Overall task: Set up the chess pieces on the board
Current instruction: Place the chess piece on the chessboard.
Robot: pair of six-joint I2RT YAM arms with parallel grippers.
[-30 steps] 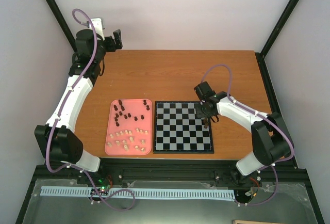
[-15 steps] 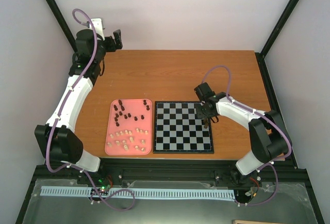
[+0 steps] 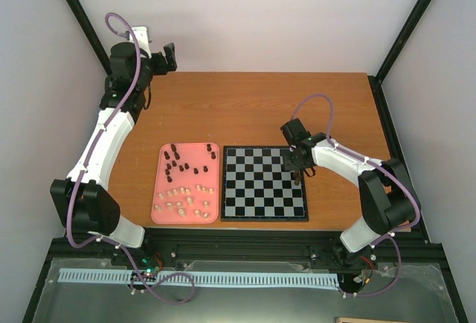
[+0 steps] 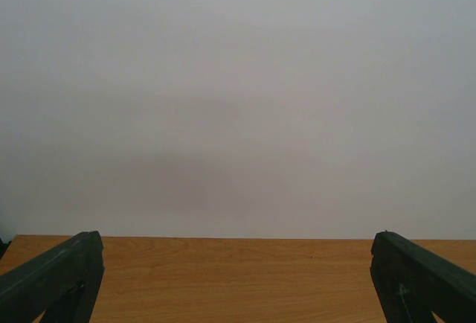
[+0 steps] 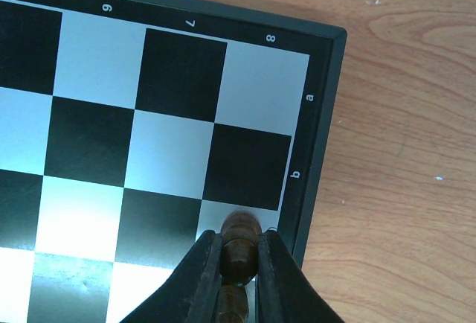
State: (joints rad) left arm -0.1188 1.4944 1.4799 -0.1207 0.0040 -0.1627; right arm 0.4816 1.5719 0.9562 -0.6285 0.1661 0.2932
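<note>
A: How is the right claw point(image 5: 239, 244) found?

B: It is seen pinched onto a dark chessman point(image 5: 239, 226), whose rounded end shows just past the fingertips point(image 5: 210, 252). Its long axis is taken to run along the claw's own length. Which end leads cannot be told.

A: And what lies beyond it?

B: The board point(image 5: 97, 48), at its right edge file. The chessman is held over the pale square beside the border, one square nearer the claw than the square lettered b. Whether contact is made cannot be told. The corner square, marked a and 8, lies straight ahead, two squares on along that file. Bare counter point(image 5: 394, 152) is met just past the border.

A: Is the other arm better placed?

B: No. The left claw point(image 3: 169, 51) is spread wide and raised at the far left corner, well apart from the board. The other chess pieces point(image 3: 178, 165) are gathered in the pink tray point(image 3: 161, 178), just left of the board. Any setting-down here is judged to fall to the right arm.
</note>
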